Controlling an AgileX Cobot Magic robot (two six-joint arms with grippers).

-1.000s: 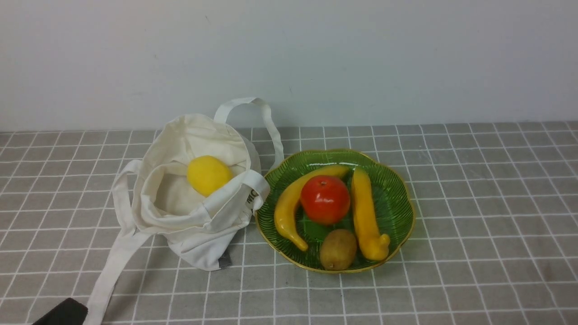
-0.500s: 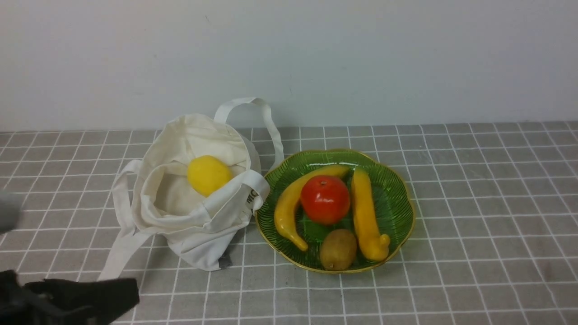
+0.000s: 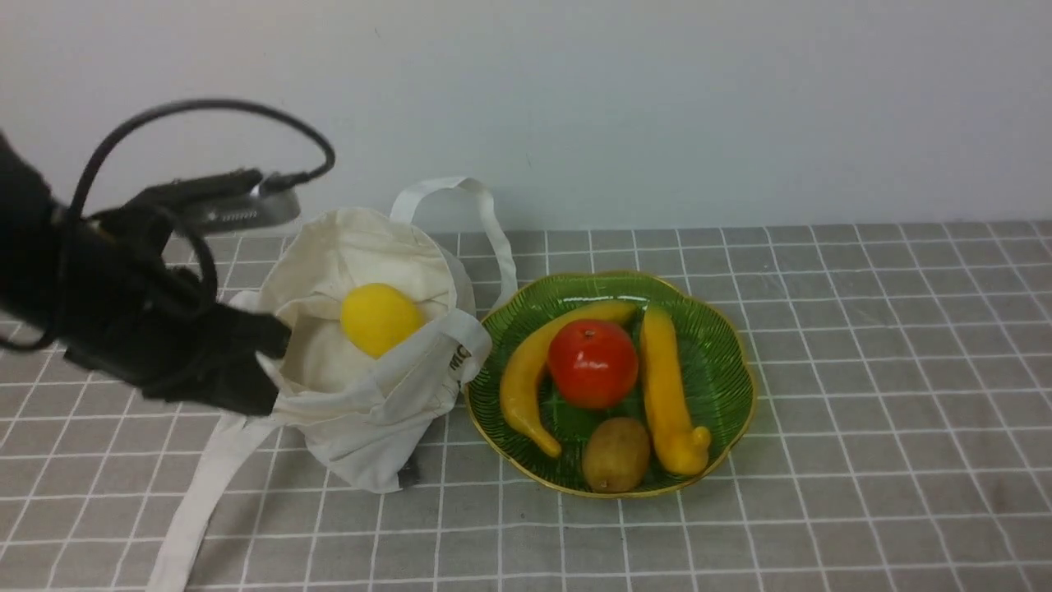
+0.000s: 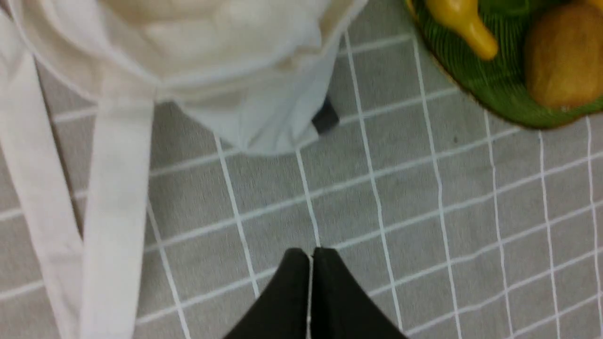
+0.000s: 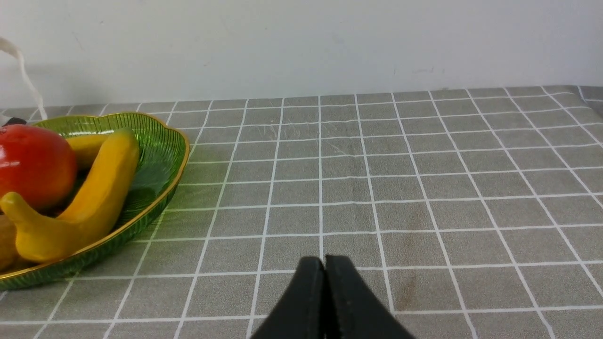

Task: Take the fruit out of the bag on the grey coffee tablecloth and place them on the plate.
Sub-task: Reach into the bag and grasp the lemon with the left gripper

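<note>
A yellow lemon (image 3: 380, 318) lies inside the open off-white canvas bag (image 3: 362, 386) on the grey checked tablecloth (image 3: 863, 395). The bag also shows in the left wrist view (image 4: 226, 70). The green gold-rimmed plate (image 3: 723, 362) stands right of the bag; it also shows in the right wrist view (image 5: 160, 155). My left gripper (image 3: 267, 362) hangs at the bag's left rim; in its wrist view (image 4: 310, 256) the jaws are shut and empty above the cloth. My right gripper (image 5: 325, 263) is shut and empty, low over the cloth right of the plate; it is out of the front view.
On the plate lie two yellow bananas (image 3: 664, 386), a red-orange round fruit (image 3: 592, 363) and a brown kiwi (image 3: 615, 454). The bag's long handles (image 3: 197, 493) trail over the cloth to the front left. A white wall stands behind the table.
My left arm has come in from the bottom left corner and moved forward to the bag's left rim. The lemon, bag and plate have not moved.
</note>
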